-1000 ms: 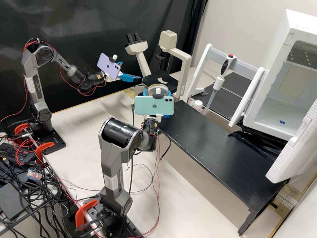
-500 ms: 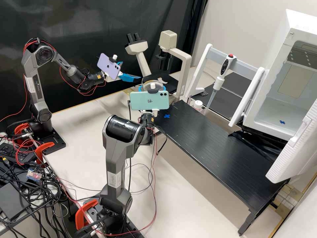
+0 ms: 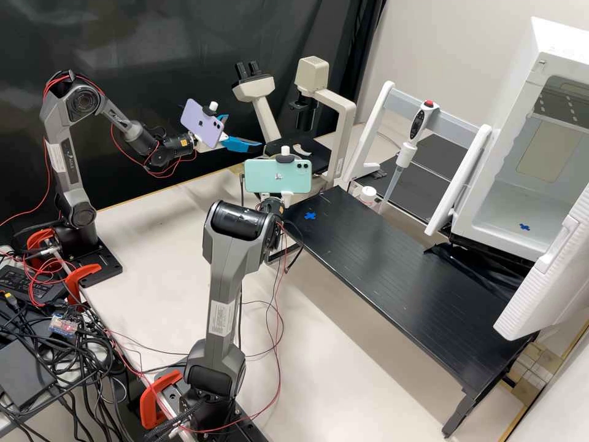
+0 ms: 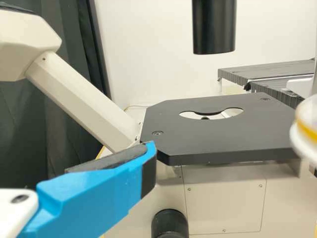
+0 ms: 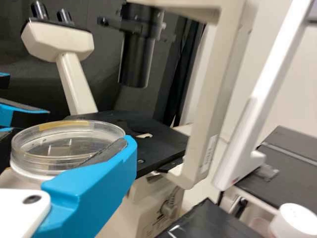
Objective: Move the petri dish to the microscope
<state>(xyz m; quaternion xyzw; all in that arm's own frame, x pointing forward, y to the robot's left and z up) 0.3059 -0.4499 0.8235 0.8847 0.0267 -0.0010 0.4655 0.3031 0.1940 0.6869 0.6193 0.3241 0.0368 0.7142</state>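
In the high view the left gripper point(image 3: 243, 131) stands open left of the microscope point(image 3: 345, 116). The right gripper point(image 3: 286, 197) is mostly behind a mint phone, in front of the microscope's black stage point(image 3: 318, 161). In the right wrist view the right gripper point(image 5: 74, 148) is shut on the clear, round petri dish point(image 5: 29, 159), held level on the near side of the stage point(image 5: 161, 148). One blue finger of the left gripper point(image 4: 147, 161) shows in the left wrist view, before the bare stage point(image 4: 218, 141); the dish point(image 4: 306, 130) is at the right edge.
The black condenser tube point(image 4: 214, 29) hangs over the stage. Right of the microscope, in the high view, are a pipette point(image 3: 408, 144) on a white stand and an open white incubator point(image 3: 509, 202). A low black platform point(image 3: 392, 264) runs in front of them.
The right arm has stretched forward toward the microscope, its phone moving up and slightly left overall in the high view, with the dish carried along. The left arm has kept still.
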